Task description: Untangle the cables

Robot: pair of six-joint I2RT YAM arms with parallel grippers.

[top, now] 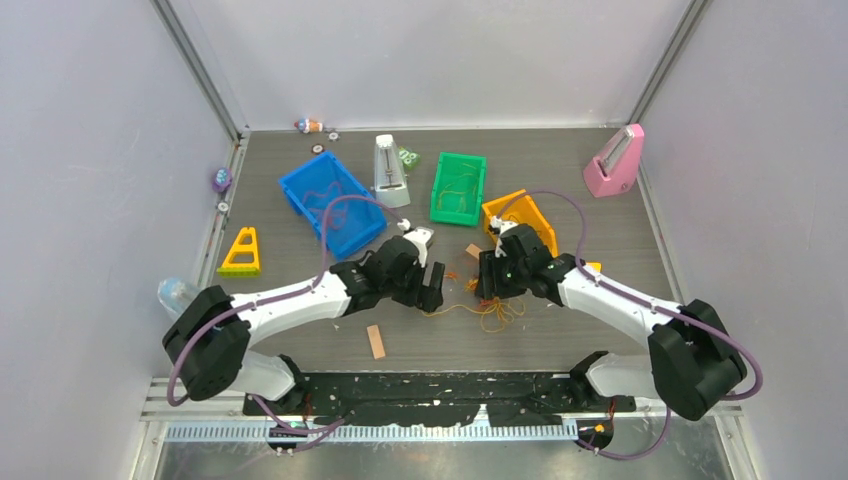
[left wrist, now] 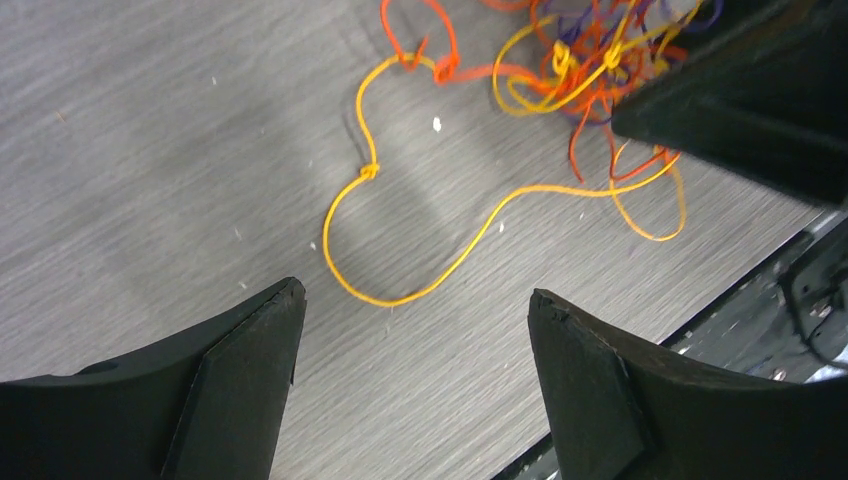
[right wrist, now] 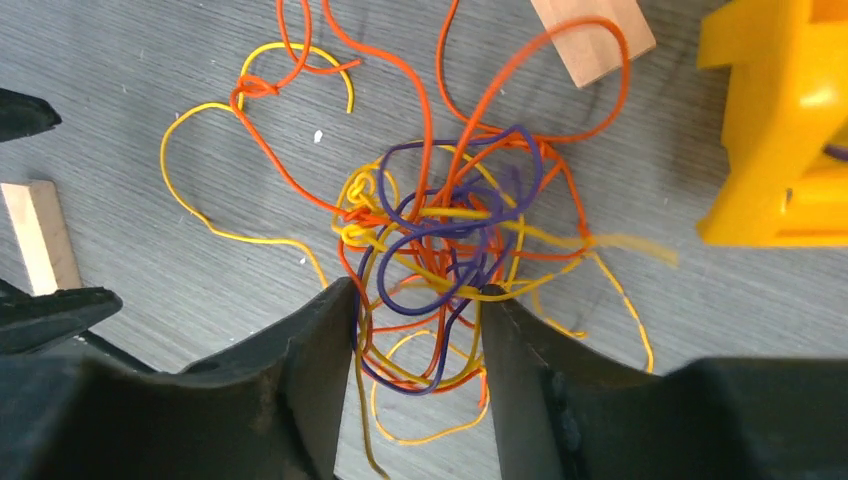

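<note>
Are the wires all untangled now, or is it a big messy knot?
Not far along. Done: one yellow loop lies spread out beside the tangled cables. In hand: the right gripper has its jaws around their near part, not clearly pinching; the left gripper hangs open over that loop. Left: orange, yellow and purple strands are knotted together, so nearly everything.

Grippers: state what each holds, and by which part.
Left gripper open, holds nothing. Right gripper straddles the cables at their near edge, jaws apart, nothing clamped yet.
</note>
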